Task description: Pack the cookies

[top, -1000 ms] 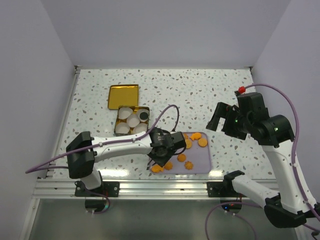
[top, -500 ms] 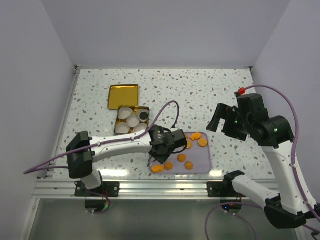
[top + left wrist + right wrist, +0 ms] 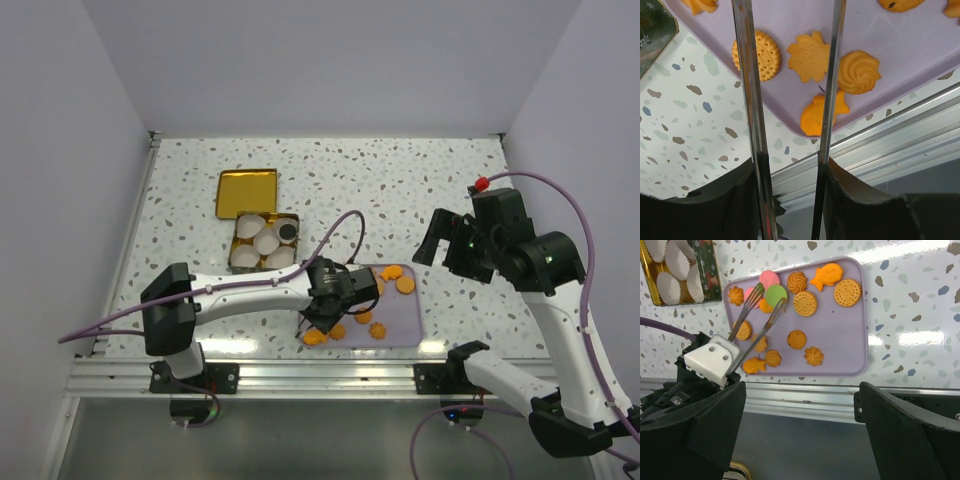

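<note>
While the left gripper (image 3: 771, 295) hangs over the cookies (image 3: 810, 56) on the lilac tray (image 3: 840, 340), tongs apart; right gripper (image 3: 432, 248) likewise apart. Cookies likely light, brittle: pinch gently across opposite edges.

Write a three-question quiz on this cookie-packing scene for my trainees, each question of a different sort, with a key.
1. True or false: the right pincer is shut on a cookie.
2. What colour is the tray that the cookies lie on? A. purple B. green C. gold
3. Fill in: in the top view, ___ of the paper cups in the tin holds a cookie.
Key: 1. False; its fingers stand wide apart with nothing between them. 2. A. 3. One, a dark round.
</note>
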`<action>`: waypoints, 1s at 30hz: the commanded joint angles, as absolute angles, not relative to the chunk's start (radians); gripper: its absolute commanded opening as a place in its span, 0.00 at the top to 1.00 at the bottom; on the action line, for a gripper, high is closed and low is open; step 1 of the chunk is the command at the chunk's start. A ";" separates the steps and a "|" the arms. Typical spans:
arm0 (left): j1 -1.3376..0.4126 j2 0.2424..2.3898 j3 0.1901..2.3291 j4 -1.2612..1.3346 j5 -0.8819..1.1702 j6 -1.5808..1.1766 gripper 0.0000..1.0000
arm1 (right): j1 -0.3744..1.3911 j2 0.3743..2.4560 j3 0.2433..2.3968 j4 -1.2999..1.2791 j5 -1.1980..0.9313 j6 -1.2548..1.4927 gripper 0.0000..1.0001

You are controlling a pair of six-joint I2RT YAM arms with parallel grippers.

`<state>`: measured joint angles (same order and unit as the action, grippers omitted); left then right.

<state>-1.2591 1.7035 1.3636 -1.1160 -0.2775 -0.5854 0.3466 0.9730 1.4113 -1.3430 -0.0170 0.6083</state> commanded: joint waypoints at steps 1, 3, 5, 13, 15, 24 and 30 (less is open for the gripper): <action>-1.267 1.715 1.373 -1.132 -0.304 -0.597 0.51 | 0.348 0.965 1.413 -1.402 -0.008 0.589 0.01; -1.267 1.721 1.373 -1.129 -0.301 -0.594 0.51 | 0.348 0.965 1.413 -1.401 -0.006 0.586 0.01; -1.269 1.729 1.374 -1.132 -0.301 -0.592 0.51 | 0.348 0.968 1.411 -1.399 -0.006 0.583 0.01; -1.276 1.741 1.377 -1.137 -0.307 -0.595 0.62 | 0.348 0.973 1.408 -1.393 -0.006 0.580 0.01; -1.276 1.744 1.382 -1.143 -0.310 -0.595 0.65 | 0.348 0.974 1.408 -1.391 -0.006 0.578 0.01; -1.272 1.695 1.425 -1.186 -0.350 -0.610 0.67 | 0.350 0.976 1.416 -1.388 -0.008 0.577 0.01; -1.171 1.547 1.353 -1.155 -0.324 -0.638 0.76 | 0.348 0.974 1.405 -1.381 -0.018 0.575 0.01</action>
<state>-1.2308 1.6848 1.3746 -1.1515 -0.3054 -0.5976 0.3466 0.9749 1.4109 -1.3430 -0.0170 0.5922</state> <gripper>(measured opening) 0.401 0.986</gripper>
